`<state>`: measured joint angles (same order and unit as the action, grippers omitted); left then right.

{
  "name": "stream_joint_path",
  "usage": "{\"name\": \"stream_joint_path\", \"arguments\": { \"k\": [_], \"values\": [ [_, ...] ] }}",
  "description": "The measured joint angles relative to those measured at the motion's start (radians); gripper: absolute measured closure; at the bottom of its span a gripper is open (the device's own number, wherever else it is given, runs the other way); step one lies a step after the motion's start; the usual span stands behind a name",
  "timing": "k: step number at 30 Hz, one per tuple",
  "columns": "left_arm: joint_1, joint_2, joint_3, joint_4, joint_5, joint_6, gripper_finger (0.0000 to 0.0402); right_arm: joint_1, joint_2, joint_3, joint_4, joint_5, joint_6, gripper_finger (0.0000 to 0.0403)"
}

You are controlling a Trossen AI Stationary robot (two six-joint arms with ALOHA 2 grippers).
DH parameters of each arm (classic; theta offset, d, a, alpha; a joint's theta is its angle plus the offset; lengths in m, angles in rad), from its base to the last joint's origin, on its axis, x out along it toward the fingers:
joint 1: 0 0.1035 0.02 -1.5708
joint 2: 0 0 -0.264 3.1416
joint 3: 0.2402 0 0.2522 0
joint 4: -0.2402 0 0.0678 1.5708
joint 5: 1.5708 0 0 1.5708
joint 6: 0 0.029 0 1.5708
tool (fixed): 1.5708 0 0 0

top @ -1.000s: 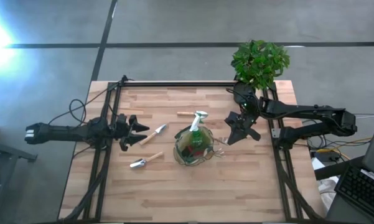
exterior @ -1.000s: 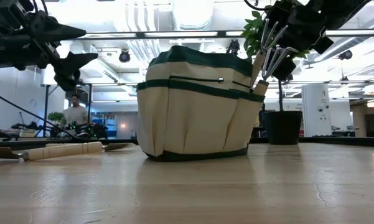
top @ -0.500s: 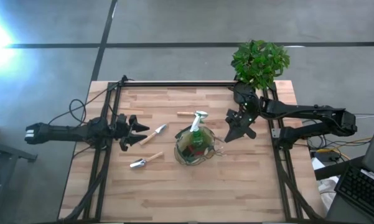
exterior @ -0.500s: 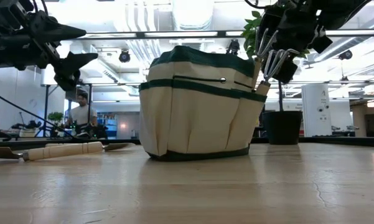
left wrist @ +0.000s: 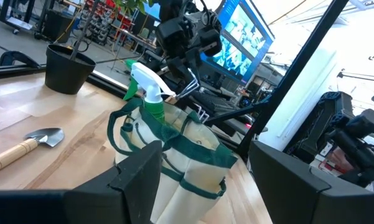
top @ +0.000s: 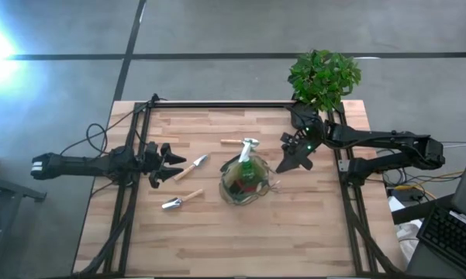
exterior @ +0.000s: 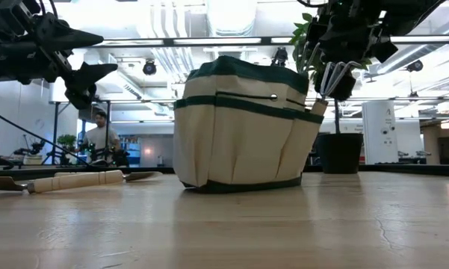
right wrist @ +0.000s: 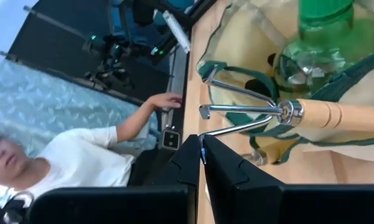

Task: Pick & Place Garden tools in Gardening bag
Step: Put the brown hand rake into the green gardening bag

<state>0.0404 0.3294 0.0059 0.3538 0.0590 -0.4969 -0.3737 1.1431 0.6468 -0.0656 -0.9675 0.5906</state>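
Note:
The gardening bag [top: 244, 186], cream cloth with dark green trim [exterior: 239, 127], stands on its base mid-table. A green spray bottle [top: 248, 151] sticks out of it. A hand fork [right wrist: 311, 115] with a wooden handle and three steel tines stands at the bag's right side, and my right gripper [top: 283, 167] is shut on it from the right. Two trowels [top: 191, 168] [top: 178, 202] lie flat on the wood to the left of the bag, and a third wooden-handled tool lies behind it. My left gripper [top: 170, 165] hangs open beside the trowels, level, facing the bag [left wrist: 187, 162]. My right gripper pinches the hooked end of one tine [right wrist: 203, 138] between its two fingers. It comes from the table's right side, slanting a little downward. The fork stands nearly upright with its tines up, and its handle's lower end [exterior: 314, 110] sits in the bag's outer pocket.
A potted green plant [top: 323, 77] in a black pot [exterior: 339, 153] stands at the far right corner. Black frame rails [top: 217, 105] border the table. A person in a white top [right wrist: 81, 162] sits beyond the table's edge with a hand on a bar.
My right gripper has rolled about its own axis while staying shut on the tine. The fork has tipped more upright against the bag. The bag has slid a little toward the table's right.

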Motion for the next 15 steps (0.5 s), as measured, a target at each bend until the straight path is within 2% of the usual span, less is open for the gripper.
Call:
{"name": "stream_joint_path", "arguments": {
  "k": [15],
  "values": [
    [0.0,0.0,0.0,0.0,0.0,0.0,0.0156,0.001,0.0,-0.023,0.073,0.007,0.022,0.0395]
  ]
}}
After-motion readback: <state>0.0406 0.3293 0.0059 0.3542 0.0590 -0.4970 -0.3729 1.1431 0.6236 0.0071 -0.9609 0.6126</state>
